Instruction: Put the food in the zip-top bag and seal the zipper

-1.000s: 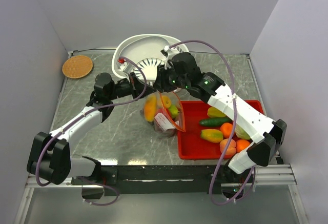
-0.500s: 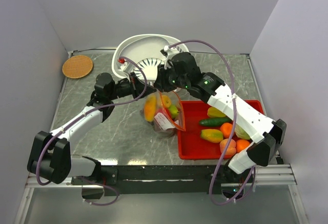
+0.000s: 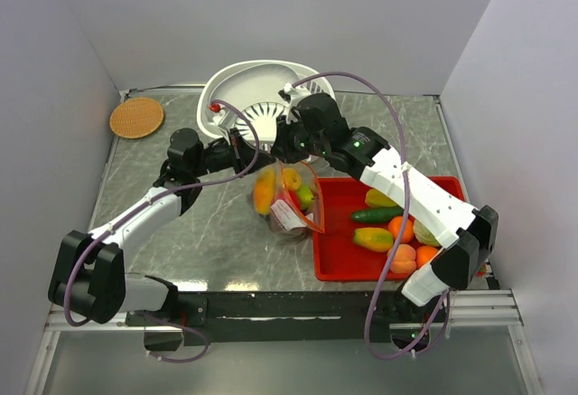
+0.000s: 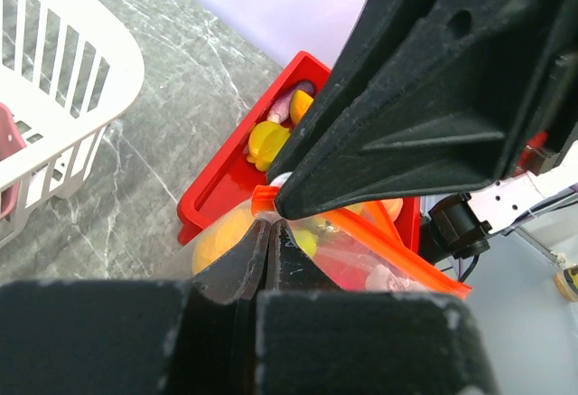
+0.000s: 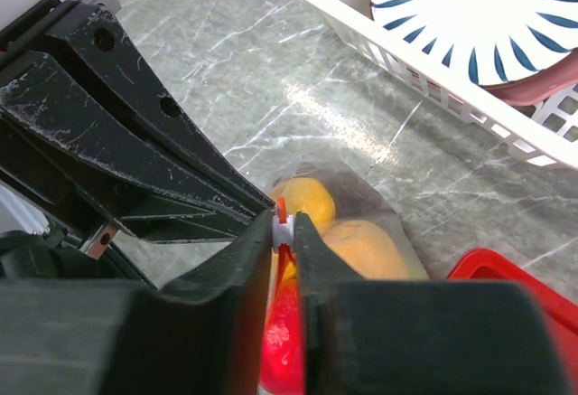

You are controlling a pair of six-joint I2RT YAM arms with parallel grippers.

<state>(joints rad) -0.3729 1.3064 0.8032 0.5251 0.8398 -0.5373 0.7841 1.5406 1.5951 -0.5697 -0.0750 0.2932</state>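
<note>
The clear zip-top bag (image 3: 291, 219) stands mid-table, left of the red tray (image 3: 332, 255). It holds an orange mango (image 3: 264, 192), a yellow lemon (image 3: 293, 178), a green pear (image 3: 306, 197) and a red piece. My left gripper (image 3: 256, 157) is shut on the bag's top corner (image 4: 262, 201), just below the orange-red zipper (image 4: 402, 246). My right gripper (image 3: 282, 152) is shut on the zipper's white slider (image 5: 284, 229) at that same corner, right against the left fingers (image 5: 135, 173). More toy food (image 3: 397, 230) lies in the tray.
A white slotted basket (image 3: 224, 80) with a blue-striped plate (image 3: 265, 115) stands just behind both grippers. A woven coaster (image 3: 136, 117) lies at the far left. The red tray's wall touches the bag's right side. Walls close in the table on three sides.
The right arm's wrist and forearm have shifted slightly left. The left gripper stays shut at the bag's top corner, the right one has closed there, and the bag has hardly moved.
</note>
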